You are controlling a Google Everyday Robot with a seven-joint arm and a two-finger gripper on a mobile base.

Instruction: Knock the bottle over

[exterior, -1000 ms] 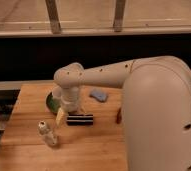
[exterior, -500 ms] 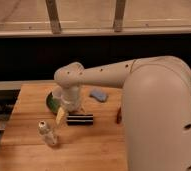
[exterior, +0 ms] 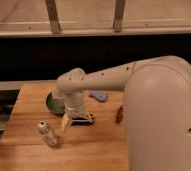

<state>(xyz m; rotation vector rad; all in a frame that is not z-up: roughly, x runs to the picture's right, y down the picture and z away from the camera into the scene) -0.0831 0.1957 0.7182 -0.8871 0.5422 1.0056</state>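
Note:
The bottle (exterior: 48, 134) is small, clear and ribbed with a whitish cap. It stands on the wooden table (exterior: 94, 150) near the front left, leaning slightly. My gripper (exterior: 66, 121) hangs from the white arm just right of and behind the bottle, a short gap away from it. The gripper points down at the table, over a black rectangular bar (exterior: 83, 120).
A green bowl (exterior: 53, 103) sits behind the gripper, partly hidden by the wrist. A blue object (exterior: 99, 95) lies further back and a small reddish-brown object (exterior: 119, 115) to the right. My bulky white arm (exterior: 159, 115) covers the table's right side.

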